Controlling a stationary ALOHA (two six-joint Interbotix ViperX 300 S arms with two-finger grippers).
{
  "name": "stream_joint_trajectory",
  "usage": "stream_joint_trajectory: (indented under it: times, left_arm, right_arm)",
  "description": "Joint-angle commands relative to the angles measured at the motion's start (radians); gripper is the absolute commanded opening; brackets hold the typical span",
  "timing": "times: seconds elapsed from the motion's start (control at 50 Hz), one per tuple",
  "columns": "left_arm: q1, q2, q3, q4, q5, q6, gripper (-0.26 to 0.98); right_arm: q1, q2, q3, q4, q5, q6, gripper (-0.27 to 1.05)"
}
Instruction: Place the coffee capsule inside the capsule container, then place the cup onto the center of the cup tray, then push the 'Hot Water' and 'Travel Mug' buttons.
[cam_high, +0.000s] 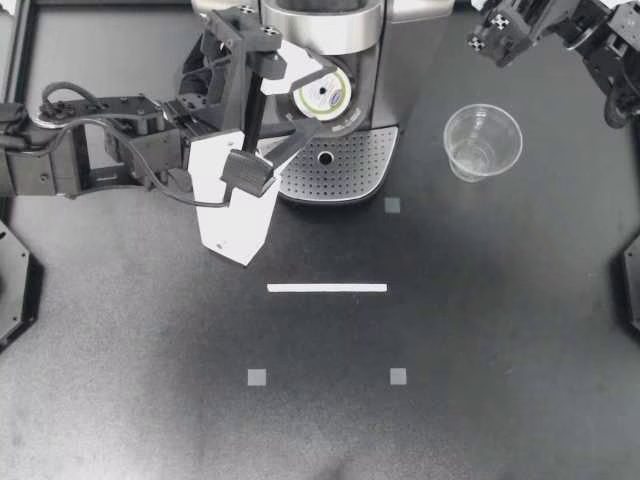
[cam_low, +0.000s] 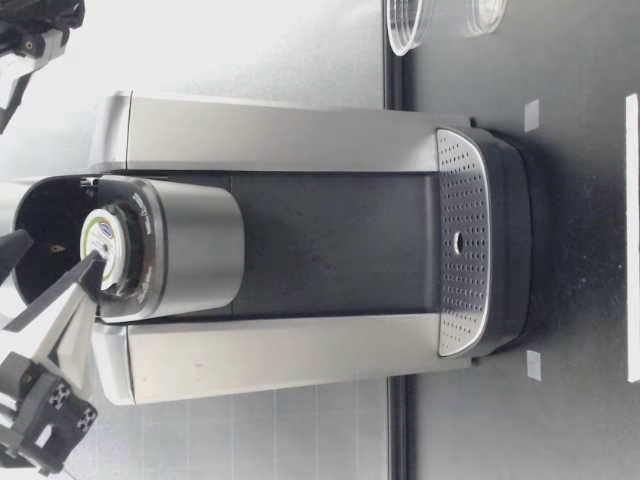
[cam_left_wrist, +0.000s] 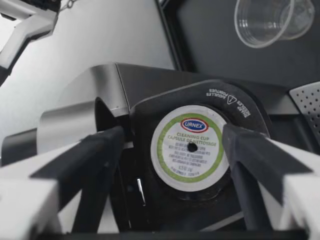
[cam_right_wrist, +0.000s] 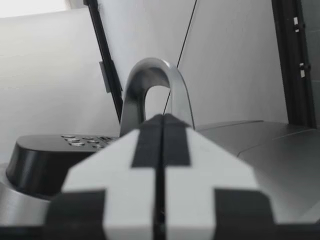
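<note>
The coffee capsule (cam_high: 322, 93), white-lidded with a green ring, sits in the machine's open capsule container (cam_high: 345, 112). My left gripper (cam_high: 305, 98) hovers over it, open. In the left wrist view both fingers (cam_left_wrist: 95, 155) stand on either side of the capsule (cam_left_wrist: 190, 147) without touching it. The low view shows the capsule (cam_low: 103, 243) seated in the raised holder, my left gripper (cam_low: 50, 265) just above. The clear plastic cup (cam_high: 483, 142) stands upright on the table beside the machine. My right gripper (cam_high: 490, 35) is at the back right, shut and empty (cam_right_wrist: 161, 130).
The perforated cup tray (cam_high: 335, 170) at the machine's front is bare. Buttons (cam_right_wrist: 85, 140) and the lid handle (cam_right_wrist: 155, 85) lie ahead of my right gripper. A white tape strip (cam_high: 327, 288) and small grey squares mark the table.
</note>
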Motion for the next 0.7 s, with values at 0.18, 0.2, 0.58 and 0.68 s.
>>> stream_joint_trajectory:
  times: [0.18,0.2,0.58,0.68]
  left_arm:
    - [-0.029,-0.092,0.075,-0.061,-0.049,-0.198,0.74]
    - [-0.032,-0.106,0.1,-0.063,-0.075,-0.25,0.74]
    - [-0.032,-0.313,0.405,-0.061,-0.52,-0.781,0.49]
    - [-0.032,-0.348,0.451,-0.067,-0.572,-0.821,0.36]
  right_arm:
    - [-0.005,-0.041,-0.04,0.011,0.026,0.003,0.05]
    - [-0.006,-0.044,-0.048,0.012,0.043,0.002,0.05]
    - [-0.117,-0.003,-0.316,-0.005,0.555,-0.014,0.05]
    - [-0.118,0.035,-0.353,-0.015,0.581,-0.011,0.05]
